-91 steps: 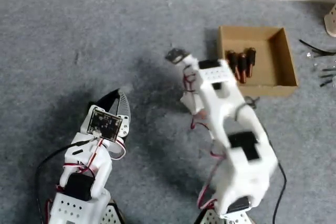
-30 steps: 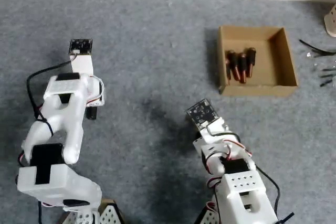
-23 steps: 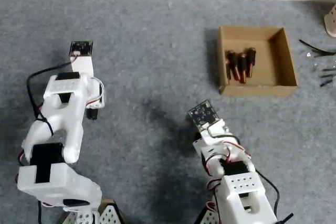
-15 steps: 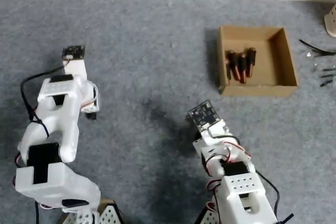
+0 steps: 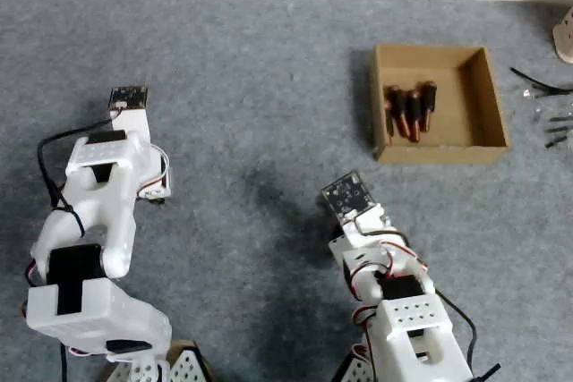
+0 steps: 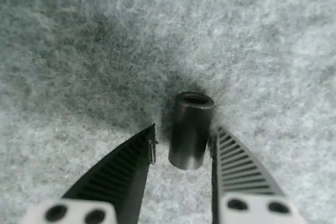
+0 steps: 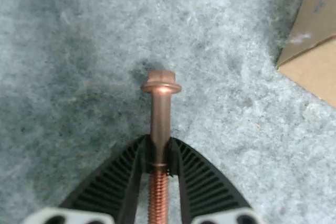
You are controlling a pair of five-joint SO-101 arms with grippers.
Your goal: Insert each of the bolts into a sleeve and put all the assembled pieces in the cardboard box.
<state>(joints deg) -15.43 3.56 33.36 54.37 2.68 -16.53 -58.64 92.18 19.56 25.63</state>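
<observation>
Left arm stretched forward, wrist angled down; left gripper pointing down, jaws apart. Right arm folded back near its base; right gripper low, jaws clamped on bolt shank.

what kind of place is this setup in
Probably a hobby or lab robotics bench rather than a factory floor. A grey felt-like mat serves as the work surface, a small cardboard box holds bolt-and-sleeve pieces, and loose wires lie at the edge.
</observation>
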